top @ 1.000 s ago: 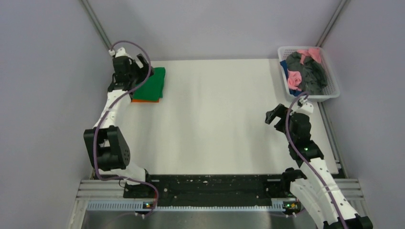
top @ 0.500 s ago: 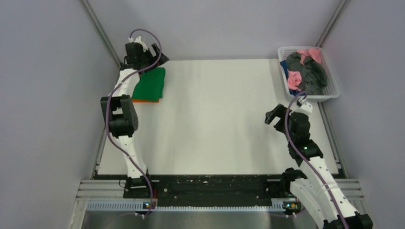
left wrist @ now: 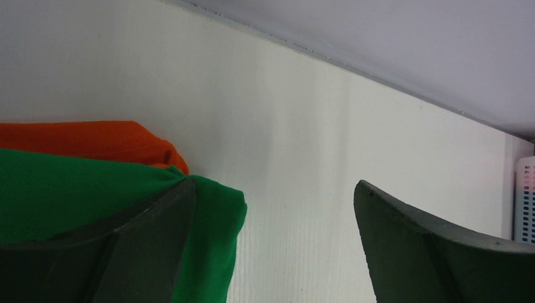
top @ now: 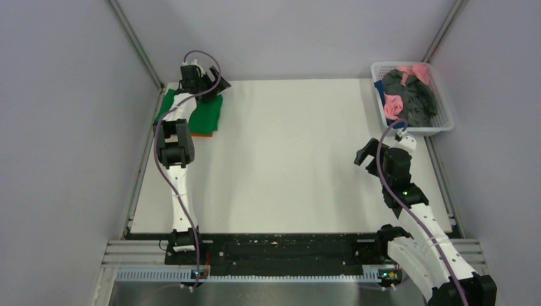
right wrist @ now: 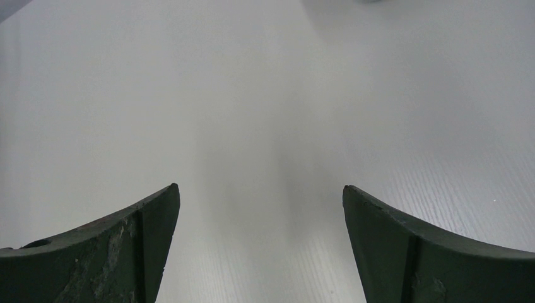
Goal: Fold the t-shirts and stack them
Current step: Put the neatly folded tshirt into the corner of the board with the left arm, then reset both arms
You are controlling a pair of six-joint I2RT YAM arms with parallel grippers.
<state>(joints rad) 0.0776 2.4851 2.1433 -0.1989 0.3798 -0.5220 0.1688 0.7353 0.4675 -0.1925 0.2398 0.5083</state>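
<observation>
A folded green t-shirt [top: 205, 113] lies on a folded orange t-shirt [top: 199, 134] at the table's far left. My left gripper [top: 215, 82] is open and empty above the stack's far right corner. In the left wrist view the green t-shirt [left wrist: 76, 189] and the orange t-shirt [left wrist: 94, 139] sit at the lower left, behind the left finger. My right gripper [top: 365, 155] is open and empty over bare table at the right; its wrist view [right wrist: 260, 189] shows only the white surface.
A white basket [top: 444, 121] at the far right corner holds pink, dark grey and blue garments. Its edge shows in the left wrist view [left wrist: 525, 199]. Grey walls enclose the table on the left, back and right.
My left arm has swung from over the stack toward the back wall and to the right, its gripper lowered toward the green t-shirt. The right arm has barely moved.
</observation>
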